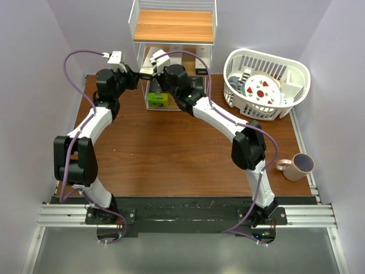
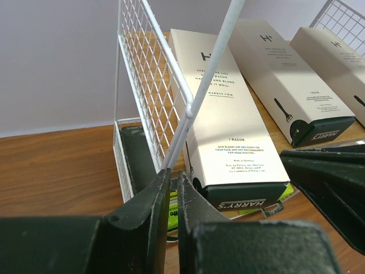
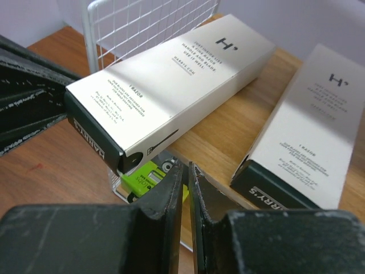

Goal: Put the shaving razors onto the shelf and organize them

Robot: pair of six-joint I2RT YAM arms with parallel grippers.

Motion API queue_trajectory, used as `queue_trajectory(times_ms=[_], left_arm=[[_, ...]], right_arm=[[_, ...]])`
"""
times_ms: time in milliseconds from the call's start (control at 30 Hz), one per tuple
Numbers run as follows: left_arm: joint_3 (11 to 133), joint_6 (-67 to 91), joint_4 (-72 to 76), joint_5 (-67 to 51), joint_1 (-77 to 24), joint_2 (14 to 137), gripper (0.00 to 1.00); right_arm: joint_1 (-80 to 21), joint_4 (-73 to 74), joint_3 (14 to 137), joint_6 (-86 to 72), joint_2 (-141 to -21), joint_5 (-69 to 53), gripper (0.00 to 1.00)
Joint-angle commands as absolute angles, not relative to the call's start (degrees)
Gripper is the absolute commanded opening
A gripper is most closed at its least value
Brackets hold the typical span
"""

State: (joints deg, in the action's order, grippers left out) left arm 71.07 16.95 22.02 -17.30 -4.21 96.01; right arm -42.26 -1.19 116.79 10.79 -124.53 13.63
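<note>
The shelf [image 1: 174, 25] stands at the back of the table, and both arms reach to its front left corner. Three white razor cartons lie on its lower wooden tier [image 3: 251, 128]. The nearest carton [image 2: 228, 120] [image 3: 171, 80] juts over the tier's front edge, with a second [image 3: 313, 131] beside it. A lime-green-ended razor pack [image 1: 157, 98] [image 3: 149, 174] lies below that edge. My left gripper [image 2: 173, 181] is shut and empty, just in front of the shelf's wire side [image 2: 151, 85]. My right gripper [image 3: 186, 171] is shut and empty, close beside the jutting carton.
A white slatted basket [image 1: 296, 71] holding plates stands at the back right. A pink cup with a purple rim [image 1: 299, 165] sits near the table's right edge. The two grippers are close together at the shelf corner.
</note>
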Motion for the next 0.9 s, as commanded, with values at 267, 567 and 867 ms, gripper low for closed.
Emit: queue_trajectory(times_ms=[267, 567, 867], left_arm=[[74.27, 17.31, 23.47, -17.75, -4.66, 95.54, 0.15], [74.27, 18.54, 22.94, -18.37, -4.66, 95.54, 0.15], [74.09, 19.42, 22.94, -18.72, -4.75, 95.1, 0.15]], right_arm=[[-42.19, -6.33, 122.34, 12.57, -126.29, 16.35, 0.13], [-42.1, -7.82, 126.73, 12.57, -130.69, 15.38, 0.16], [-42.1, -8.79, 130.69, 11.87, -134.55, 15.03, 0.18]])
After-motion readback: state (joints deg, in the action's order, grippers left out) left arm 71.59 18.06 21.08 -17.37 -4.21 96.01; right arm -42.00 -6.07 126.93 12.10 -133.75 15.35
